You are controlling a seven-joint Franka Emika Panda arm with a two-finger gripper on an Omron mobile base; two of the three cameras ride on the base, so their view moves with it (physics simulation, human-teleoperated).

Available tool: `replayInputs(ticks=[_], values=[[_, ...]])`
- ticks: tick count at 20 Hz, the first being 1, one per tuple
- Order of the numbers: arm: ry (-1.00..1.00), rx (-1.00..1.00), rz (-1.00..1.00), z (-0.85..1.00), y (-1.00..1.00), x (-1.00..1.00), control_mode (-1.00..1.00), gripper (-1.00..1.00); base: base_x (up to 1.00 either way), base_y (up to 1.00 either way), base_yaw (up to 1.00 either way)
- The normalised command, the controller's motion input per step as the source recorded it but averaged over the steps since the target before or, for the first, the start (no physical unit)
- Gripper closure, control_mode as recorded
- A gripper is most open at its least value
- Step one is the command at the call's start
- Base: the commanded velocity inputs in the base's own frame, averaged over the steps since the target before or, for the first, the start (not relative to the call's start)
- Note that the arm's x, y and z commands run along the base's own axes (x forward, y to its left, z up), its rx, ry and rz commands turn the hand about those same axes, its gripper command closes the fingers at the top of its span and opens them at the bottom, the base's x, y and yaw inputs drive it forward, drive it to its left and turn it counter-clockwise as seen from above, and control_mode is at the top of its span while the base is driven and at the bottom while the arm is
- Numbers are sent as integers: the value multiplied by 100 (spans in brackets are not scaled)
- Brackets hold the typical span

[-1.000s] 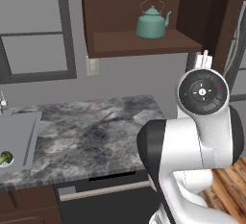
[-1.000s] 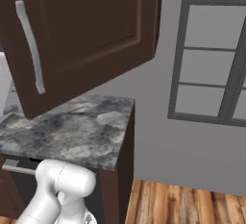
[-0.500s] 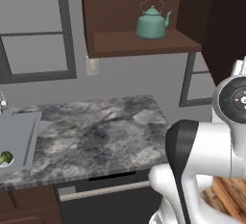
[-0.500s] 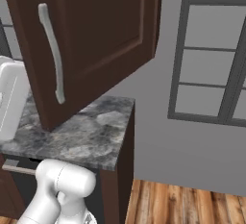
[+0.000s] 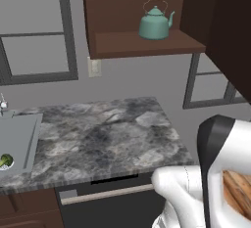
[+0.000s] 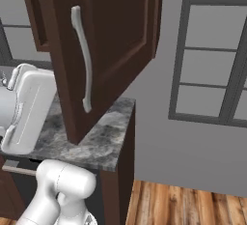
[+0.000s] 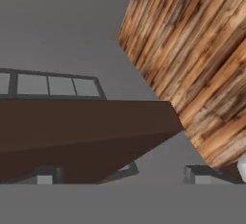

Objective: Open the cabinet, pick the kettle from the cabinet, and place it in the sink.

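Cabinet (image 5: 147, 46) open, door (image 6: 111, 45) swung wide out over the counter (image 5: 103, 139), long silver handle (image 6: 83, 57) facing out. Kettle (image 5: 156, 22) upright on the cabinet shelf, untouched. Sink (image 5: 17, 141) at far left, broccoli (image 5: 5, 161) lying in it. Gripper (image 7: 122, 175) spread fully, holding nothing, fingertips (image 7: 45, 175) apart below the door's edge.
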Motion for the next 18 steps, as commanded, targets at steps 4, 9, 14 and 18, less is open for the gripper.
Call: replayInputs(ticks=[4, 9, 14, 18], values=[[2, 0, -6, 3, -61, -22, -100, -100, 0, 0, 0], [5, 0, -6, 3, -63, -18, -100, -100, 0, 0, 0], [20, 0, -2, 0, -49, -3, -100, -100, 0, 0, 0], [20, -7, 0, -5, -10, 0, -100, -100, 0, 0, 0]])
